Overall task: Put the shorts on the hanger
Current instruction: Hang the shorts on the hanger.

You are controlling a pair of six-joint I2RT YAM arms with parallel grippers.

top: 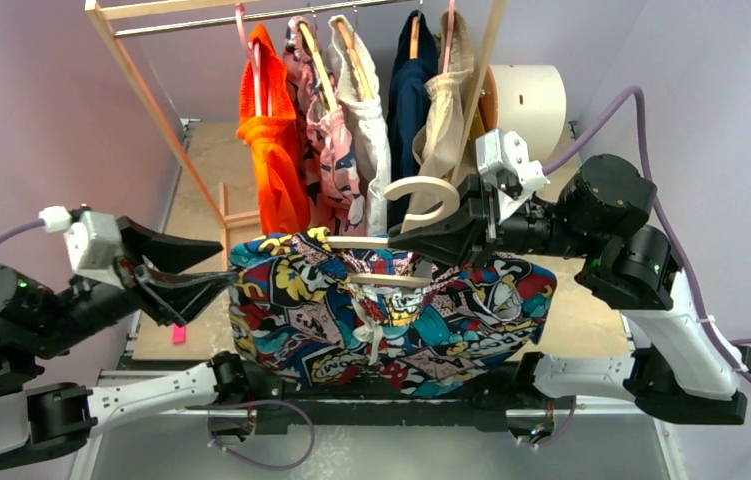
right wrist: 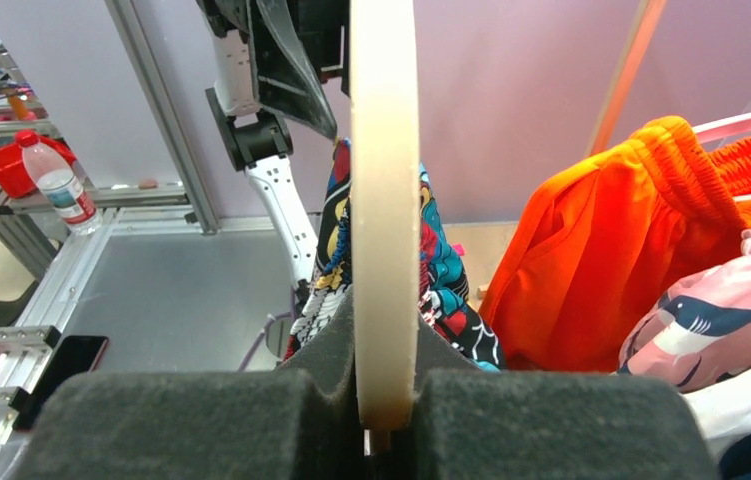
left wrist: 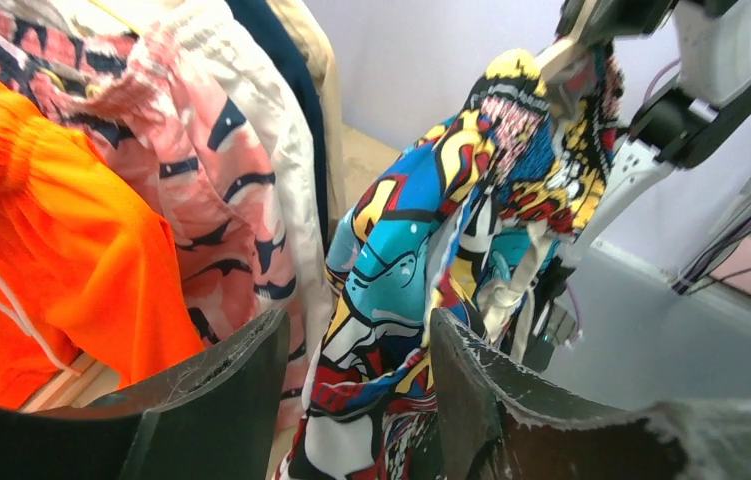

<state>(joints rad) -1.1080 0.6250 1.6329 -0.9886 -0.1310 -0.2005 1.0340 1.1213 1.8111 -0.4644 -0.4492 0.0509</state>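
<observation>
The top external view looks down on the tabletop (top: 201,170) from high behind, while the wrist views sit close behind the left end effector (left wrist: 359,335) and the right end effector (right wrist: 386,400), facing each other across the shorts (top: 391,310), which all three share.

The shorts (top: 301,320) wear a comic print of red, yellow, blue, black and white. The hanger (right wrist: 384,200) is pale cream, and the far-left garment (top: 271,170) is plain orange.

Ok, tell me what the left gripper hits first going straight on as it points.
Probably the shorts: their draped edge hangs straight ahead of the open left gripper, though depth is hard to judge.
</observation>
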